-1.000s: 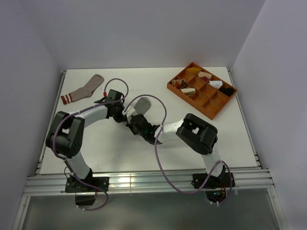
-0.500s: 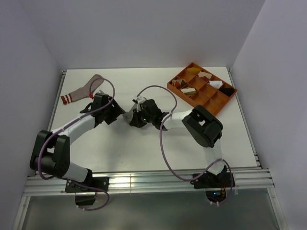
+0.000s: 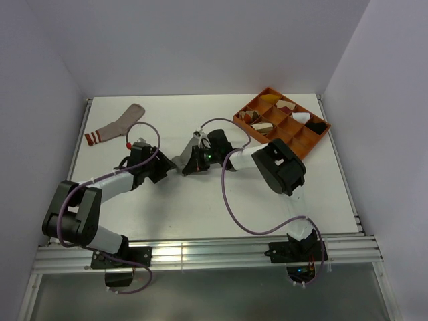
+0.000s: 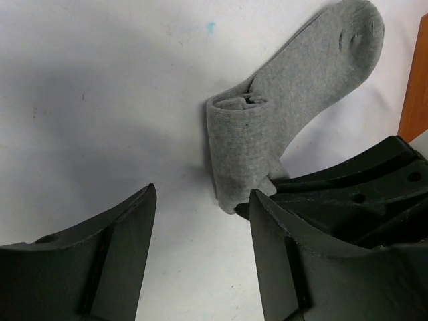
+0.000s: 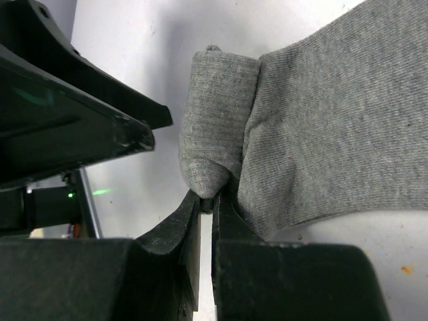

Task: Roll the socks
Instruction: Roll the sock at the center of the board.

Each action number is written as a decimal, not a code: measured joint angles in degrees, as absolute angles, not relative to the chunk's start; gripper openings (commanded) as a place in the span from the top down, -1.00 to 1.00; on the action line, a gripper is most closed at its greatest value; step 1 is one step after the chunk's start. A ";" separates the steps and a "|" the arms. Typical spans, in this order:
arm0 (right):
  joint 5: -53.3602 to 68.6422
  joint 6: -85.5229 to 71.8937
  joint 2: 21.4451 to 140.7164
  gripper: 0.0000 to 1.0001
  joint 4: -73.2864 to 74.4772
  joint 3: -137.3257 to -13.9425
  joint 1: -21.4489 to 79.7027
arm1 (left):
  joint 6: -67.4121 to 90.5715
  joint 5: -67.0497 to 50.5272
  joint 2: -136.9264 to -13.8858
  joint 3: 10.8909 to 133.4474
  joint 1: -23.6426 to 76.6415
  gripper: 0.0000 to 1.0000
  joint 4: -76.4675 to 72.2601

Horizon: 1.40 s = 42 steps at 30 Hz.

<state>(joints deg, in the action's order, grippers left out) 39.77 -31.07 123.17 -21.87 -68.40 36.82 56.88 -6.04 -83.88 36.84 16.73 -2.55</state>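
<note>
Right gripper (image 5: 206, 200) pinches the soft grey knit sock (image 5: 321, 114) at the side edge of the roll, its cuff end rolled a little. Left gripper (image 4: 200, 200) waits, spread apart, holding nothing. 1 pinkish-tan striped sock (image 3: 115, 125) lies flat, far left, not started.

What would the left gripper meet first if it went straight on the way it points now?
Probably the rolled end of the grey sock, which lies just ahead of the open left gripper; depth is unclear.
</note>
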 measured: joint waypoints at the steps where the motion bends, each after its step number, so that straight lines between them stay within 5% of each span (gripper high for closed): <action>1: 40.53 -31.40 123.44 1.00 -21.71 -68.69 36.62 | 57.08 -6.28 -84.16 36.34 16.73 -0.26 -3.38; 29: 46.15 -31.90 126.06 1.00 -18.13 -72.42 35.64 | 62.50 -3.51 -91.02 35.99 16.97 -0.20 -14.81; 35: 46.06 -31.48 126.13 1.00 -17.12 -72.93 35.64 | 62.83 -2.44 -93.08 37.63 17.54 0.07 -14.55; 42: 45.54 -30.98 126.15 1.00 -16.51 -73.19 35.64 | 63.94 -1.78 -94.35 38.54 17.87 0.83 -13.69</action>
